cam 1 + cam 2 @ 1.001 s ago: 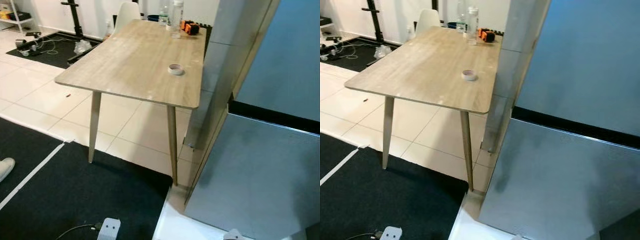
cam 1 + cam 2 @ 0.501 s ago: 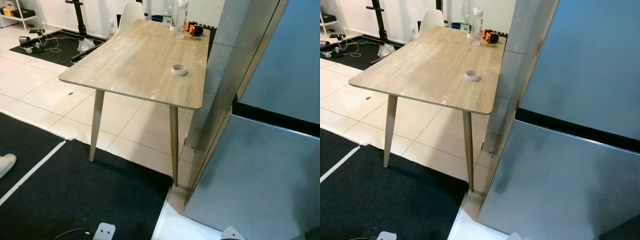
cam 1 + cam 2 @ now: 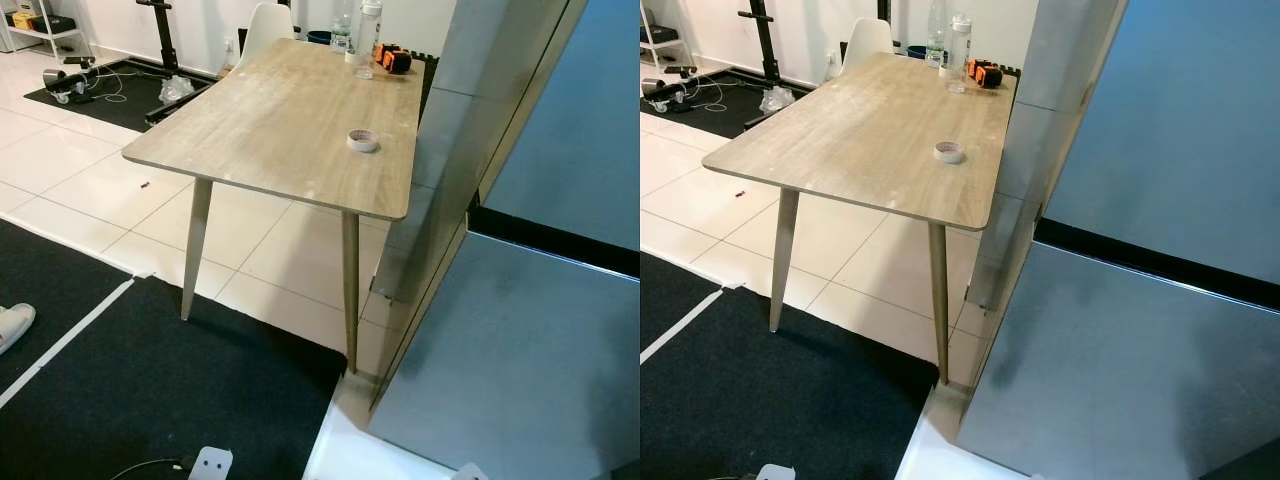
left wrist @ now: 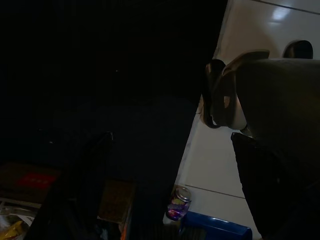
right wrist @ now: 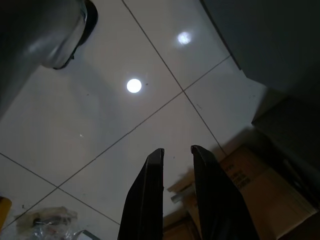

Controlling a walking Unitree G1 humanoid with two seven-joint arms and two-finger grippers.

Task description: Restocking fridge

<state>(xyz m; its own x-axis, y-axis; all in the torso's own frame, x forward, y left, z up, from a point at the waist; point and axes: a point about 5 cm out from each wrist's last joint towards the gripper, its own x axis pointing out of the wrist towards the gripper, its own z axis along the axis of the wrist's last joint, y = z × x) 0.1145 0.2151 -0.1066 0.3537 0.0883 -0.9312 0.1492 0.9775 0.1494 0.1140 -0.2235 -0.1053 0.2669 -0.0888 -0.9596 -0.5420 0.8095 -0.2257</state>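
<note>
While the left wrist view is mostly dark, a can [image 4: 177, 203] shows faintly.

wooden table [image 3: 270, 120] 10 o'clock | tape roll [image 3: 362, 140] on it | bottles [image 3: 369, 30] + orange tool [image 3: 396, 60] at far end | white chair [image 3: 262, 28] behind

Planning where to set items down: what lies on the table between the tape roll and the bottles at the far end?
Nothing: between the tape roll and the bottles, the table is bare wood, as both eye views show.
</note>
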